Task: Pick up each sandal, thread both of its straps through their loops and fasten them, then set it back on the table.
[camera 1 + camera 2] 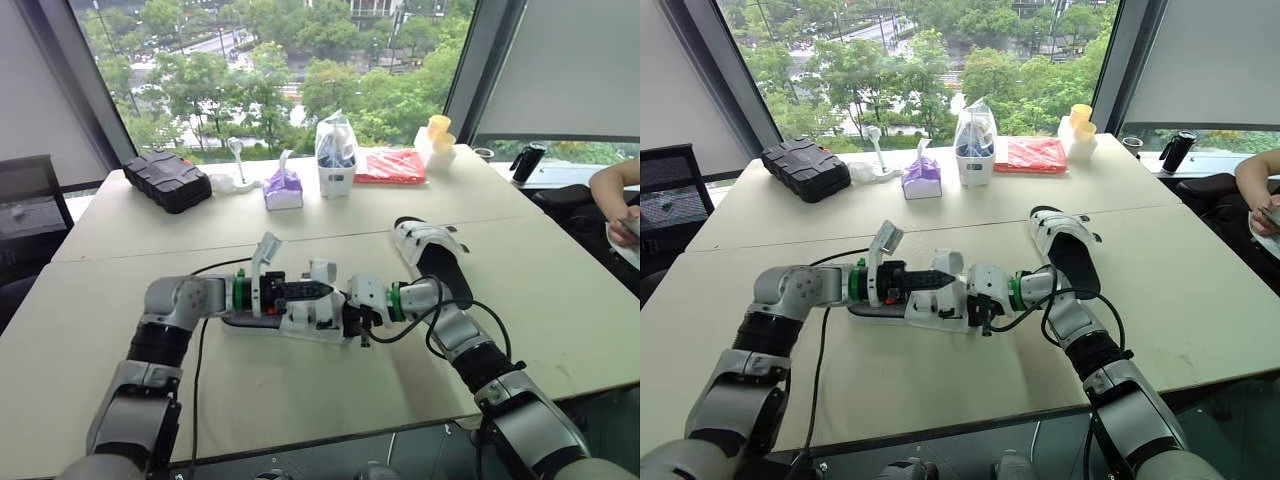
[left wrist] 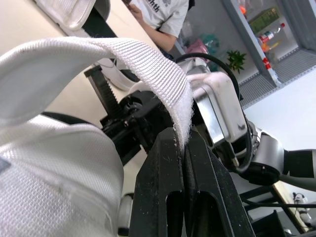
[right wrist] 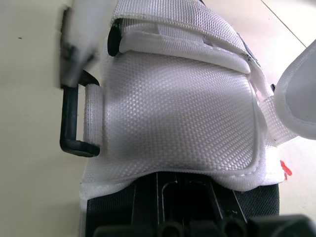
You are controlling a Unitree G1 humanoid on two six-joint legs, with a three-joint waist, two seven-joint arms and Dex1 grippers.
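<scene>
A white sandal (image 1: 300, 318) with a black sole lies near the middle of the table (image 1: 300, 400), held from both sides. My left gripper (image 1: 322, 291) is shut on the end of a white webbing strap (image 2: 123, 59), which pokes out between its fingers (image 2: 163, 168). My right gripper (image 1: 352, 318) is shut and tucked under the sandal's white mesh upper, next to a black plastic loop (image 3: 71, 123). Another strap (image 1: 264, 252) stands up at the sandal's far side. A second white sandal (image 1: 432, 255) rests flat to the right, apart from both grippers.
Along the far edge stand a black case (image 1: 168, 180), a purple tissue pack (image 1: 283, 190), a white bag (image 1: 336, 155), a red packet (image 1: 390, 166) and yellow cups (image 1: 438, 135). A person's arm (image 1: 615, 185) shows at the right. A black cable (image 1: 198, 350) trails by my left arm.
</scene>
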